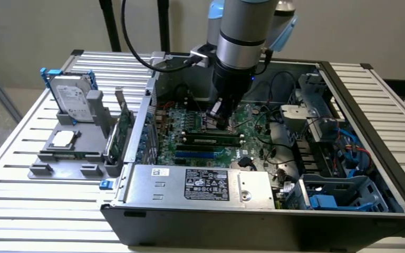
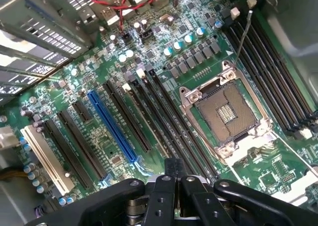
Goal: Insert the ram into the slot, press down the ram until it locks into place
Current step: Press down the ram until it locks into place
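Note:
The ram [image 1: 210,139], a thin green stick with black chips, stands edge-down in a long black slot [image 1: 183,141] on the motherboard inside the open computer case. My gripper [image 1: 221,122] hangs straight down from the arm, just above and behind the stick's end toward the exterior view's right. I cannot tell if it touches the stick. In the wrist view my gripper [image 2: 174,172] is shut, its black fingertips together with nothing visible between them. Long black slots [image 2: 169,121] run away from under them.
A bare CPU socket [image 2: 226,112] lies beside the slots, and a blue socket [image 2: 112,124] on their other side. A power supply [image 1: 195,184] fills the case's near side. Cables and a blue drive cage [image 1: 336,195] crowd the exterior view's right. A hard drive [image 1: 72,97] and an expansion card [image 1: 122,132] stand on a grey fixture outside.

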